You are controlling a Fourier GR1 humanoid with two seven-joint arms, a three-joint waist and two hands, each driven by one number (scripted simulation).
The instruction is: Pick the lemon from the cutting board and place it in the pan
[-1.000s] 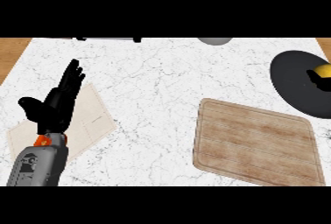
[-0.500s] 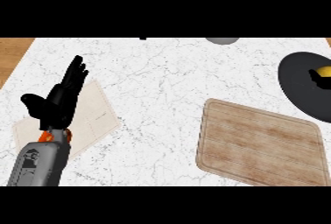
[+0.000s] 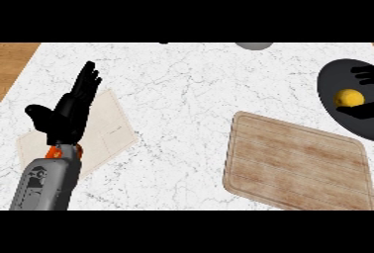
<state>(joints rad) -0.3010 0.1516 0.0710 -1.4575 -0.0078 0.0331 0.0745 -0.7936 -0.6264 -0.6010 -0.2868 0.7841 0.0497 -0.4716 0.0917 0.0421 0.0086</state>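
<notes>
Lemon lies in black pan, above-right of cutting board. Right hand above lemon: fingers' state cannot tell. Left hand far left of board, released, fingers straight. White marble desk.

the counter looks like white marble with fine grey veins, smooth and slightly glossy. at its left edge a strip of warm wood shows. the cutting board is pale brown wood with streaky grain and a matt face. the pan is dark and matt. the lemon is yellow with a dull skin. a pale beige sheet, matt, lies flat.
</notes>
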